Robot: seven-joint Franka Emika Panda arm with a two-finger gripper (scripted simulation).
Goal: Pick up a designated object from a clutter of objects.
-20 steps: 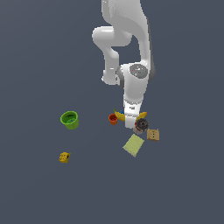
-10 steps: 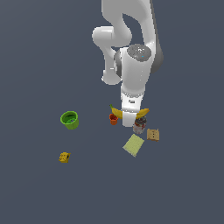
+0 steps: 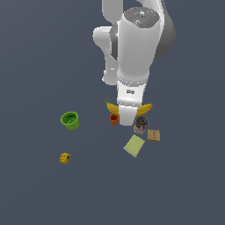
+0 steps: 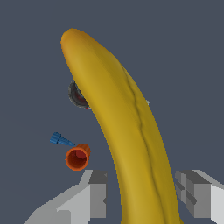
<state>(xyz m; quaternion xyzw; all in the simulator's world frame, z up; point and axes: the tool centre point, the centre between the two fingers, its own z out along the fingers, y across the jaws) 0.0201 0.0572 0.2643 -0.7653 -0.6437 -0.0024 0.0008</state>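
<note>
My gripper (image 4: 144, 199) is shut on the banana (image 4: 127, 131), a long curved yellow fruit that fills the wrist view between the two grey fingers (image 4: 94, 194). In the exterior view the banana (image 3: 145, 107) sticks out on both sides of the white hand, held above the floor, and the gripper (image 3: 127, 119) points straight down. Below lies the clutter: an orange cup (image 3: 114, 119), a dark-topped can (image 3: 140, 125), a tan square (image 3: 153, 135) and a pale yellow-green card (image 3: 134, 145). The near fingertip is visible in the exterior view.
A green cup (image 3: 70, 120) stands apart toward the exterior view's left, with a small yellow block (image 3: 64, 157) nearer the front. The wrist view also shows the orange cup (image 4: 77, 157), the can (image 4: 78, 94) partly behind the banana, and a small blue item (image 4: 59, 140).
The arm has risen and looms larger in the exterior view. The banana has come up off the floor with the gripper, and both of its ends now show beside the hand.
</note>
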